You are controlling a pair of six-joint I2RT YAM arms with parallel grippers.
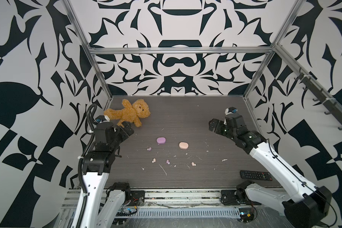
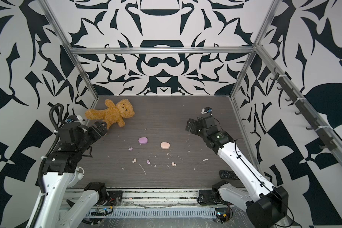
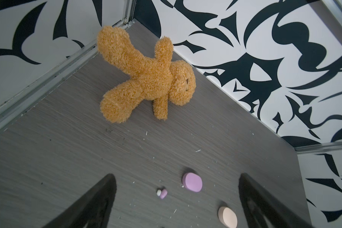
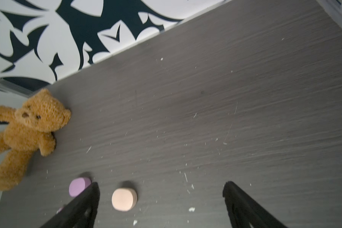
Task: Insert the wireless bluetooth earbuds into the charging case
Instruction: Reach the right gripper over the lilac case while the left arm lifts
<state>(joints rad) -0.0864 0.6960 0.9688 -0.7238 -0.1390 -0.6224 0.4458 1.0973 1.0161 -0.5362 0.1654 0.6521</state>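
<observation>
One lilac earbud [image 1: 149, 149] lies loose on the grey worktop [image 1: 186, 118], the bud closest to the left claw [image 1: 127, 128]. In the left wrist view it sits between that claw's two fingertips [image 3: 163, 193], a white tip showing at one end. A peach earbud [image 1: 153, 160] and a second lilac earbud [image 1: 168, 161] lie further back from both claws, toward the robot's base. A second peach earbud [image 1: 193, 163] lies at about the same depth, the nearest of the four to the right claw [image 1: 213, 126] yet well apart from it. None of the four is in a case.

The lilac charging case [image 1: 161, 140] lies flat and closed between the two claws, nearer the left one and just beyond the first lilac earbud. The peach charging case [image 1: 183, 145], also closed, lies near it without touching. In the right wrist view it sits between the right claw's fingers [image 4: 124, 199].

Both claws are spread wide and hold nothing.

A brown teddy bear [image 1: 130, 112] lies on its back just beyond the left claw, one leg right at the claw's fingers in both top views. A black remote control [image 1: 256, 175] lies behind the right claw, beside the right arm. White scraps [image 1: 163, 169] are scattered among the buds.
</observation>
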